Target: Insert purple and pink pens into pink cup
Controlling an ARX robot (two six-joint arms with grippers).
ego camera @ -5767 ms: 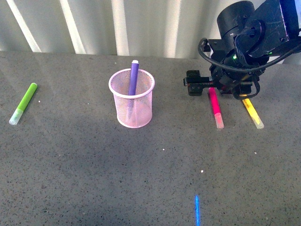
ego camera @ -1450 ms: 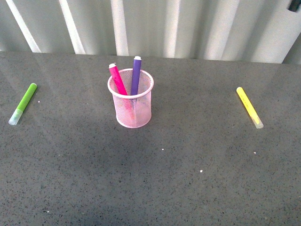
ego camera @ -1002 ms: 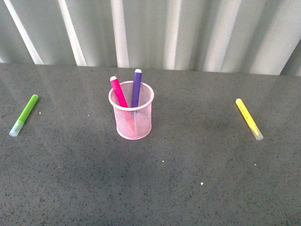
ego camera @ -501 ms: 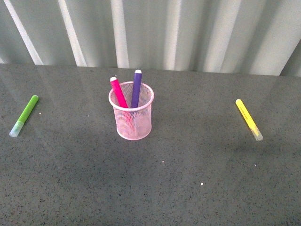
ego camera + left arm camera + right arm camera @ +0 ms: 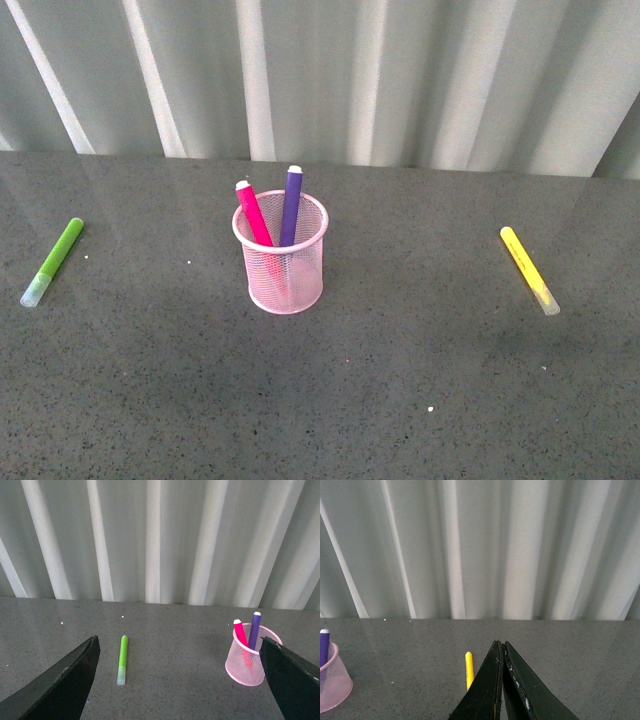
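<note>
The left claw [image 5: 177,690] is wide open and empty; the right claw [image 5: 501,680] is closed on nothing. Both pens, pink pen [image 5: 254,213] and purple pen [image 5: 289,206], stand in the pink cup [image 5: 280,268] on the bench [image 5: 400,380]. I judge the task finished, so the arms should stay away from the cup.

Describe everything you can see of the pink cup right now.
The pink cup is a light pink wire-mesh cylinder with a rolled rim, standing upright on the dark grey speckled table. The pink pen and the purple pen stand inside, leaning on its rim, their ends sticking out above it. Their lower barrels show through the mesh. No fingers touch it; the green and yellow markers lie well apart.
</note>
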